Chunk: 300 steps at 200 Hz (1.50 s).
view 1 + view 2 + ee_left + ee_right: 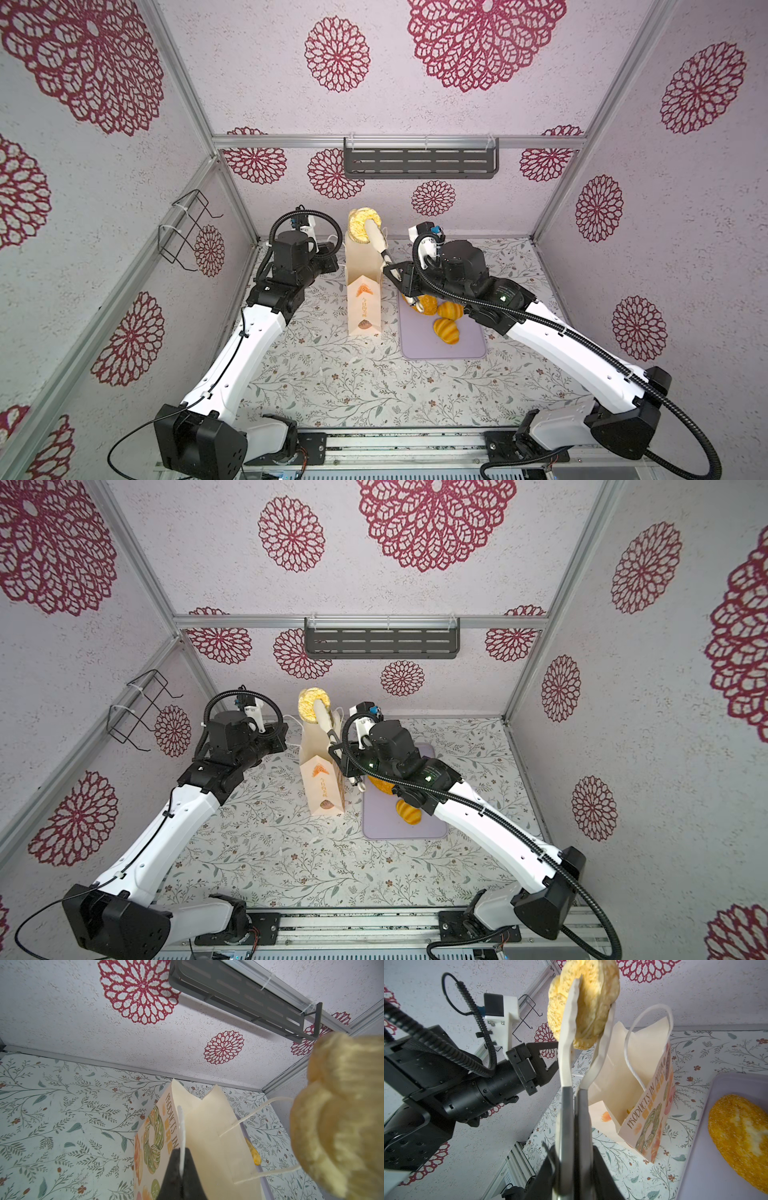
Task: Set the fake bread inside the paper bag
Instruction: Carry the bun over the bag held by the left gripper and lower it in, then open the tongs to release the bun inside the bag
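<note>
Right wrist view: bun held in tongs over the bag mouth
Nearest, the right gripper (574, 1167) is clenched on the handles of the tongs (566, 1053), whose white blades pinch the pale round bun (591, 1001) across its middle, above the open paper bag (616, 1068). Bun looks light, hard-skinned and liable to slip from flat blades; a hold across the widest part is judged sound. Beyond, the left gripper (181, 1176) is closed on a cord handle (181, 1126), steadying the thin, easily tipped bag. More fake bread (446, 330) lies on the lilac tray (469, 353)
</note>
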Each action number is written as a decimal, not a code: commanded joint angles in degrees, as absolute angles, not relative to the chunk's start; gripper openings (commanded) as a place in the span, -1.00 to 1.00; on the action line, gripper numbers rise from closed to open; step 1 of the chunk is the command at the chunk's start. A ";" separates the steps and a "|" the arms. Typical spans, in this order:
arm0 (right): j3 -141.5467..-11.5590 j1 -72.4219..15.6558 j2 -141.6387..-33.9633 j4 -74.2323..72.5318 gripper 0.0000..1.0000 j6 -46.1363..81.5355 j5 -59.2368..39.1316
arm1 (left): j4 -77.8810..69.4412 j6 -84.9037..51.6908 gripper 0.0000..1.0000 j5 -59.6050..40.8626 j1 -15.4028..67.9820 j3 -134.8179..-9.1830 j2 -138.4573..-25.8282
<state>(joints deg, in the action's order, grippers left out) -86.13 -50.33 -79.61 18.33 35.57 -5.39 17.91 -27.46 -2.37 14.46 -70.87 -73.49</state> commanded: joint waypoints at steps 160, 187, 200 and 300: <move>-83.77 -50.78 -81.30 22.73 -0.58 36.08 -1.02 | 17.63 -27.95 -1.00 -1.89 14.38 -71.52 -72.86; -84.02 -50.80 -81.22 23.68 -0.48 35.97 -0.24 | 17.57 -27.90 -1.00 -2.20 14.41 -71.54 -72.92; -84.02 -50.75 -81.18 24.03 -0.42 36.02 0.01 | 17.58 -27.95 -1.00 -2.20 14.37 -71.54 -72.95; -84.29 -50.80 -80.53 24.18 -0.21 36.03 0.70 | 17.09 -27.93 -1.00 -2.77 14.37 -71.19 -72.95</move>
